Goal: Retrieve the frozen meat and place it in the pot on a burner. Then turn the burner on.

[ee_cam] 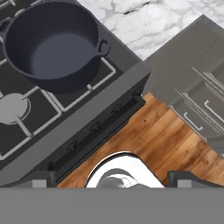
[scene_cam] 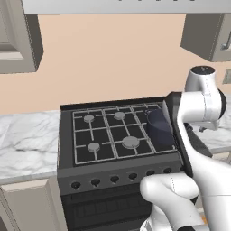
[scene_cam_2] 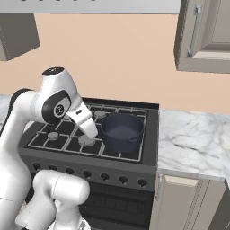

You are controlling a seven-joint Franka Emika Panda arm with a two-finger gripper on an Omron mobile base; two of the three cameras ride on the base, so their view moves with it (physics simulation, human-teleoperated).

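Observation:
The dark navy pot (ee_cam: pixel 52 43) stands on the stove's front right burner, and its inside is empty. The right base view shows the pot (scene_cam_2: pixel 122 129) in full, while the arm partly covers the pot (scene_cam: pixel 158 124) in the left base view. My gripper (ee_cam: pixel 113 177) hangs in front of the stove, above the floor and my own base, pointing down. It is open, with nothing between its fingertips (ee_cam: pixel 39 178). In the right base view my hand (scene_cam_2: pixel 90 128) appears beside the pot's left rim. The frozen meat is out of view.
A row of knobs (scene_cam_2: pixel 104 176) runs along the stove front (scene_cam: pixel 113 179). Bare burners (scene_cam: pixel 130 142) lie left of the pot. Marble counters (scene_cam: pixel 27 144) (scene_cam_2: pixel 193 139) flank the stove. Grey drawers (ee_cam: pixel 205 109) and wooden floor (ee_cam: pixel 162 144) lie below.

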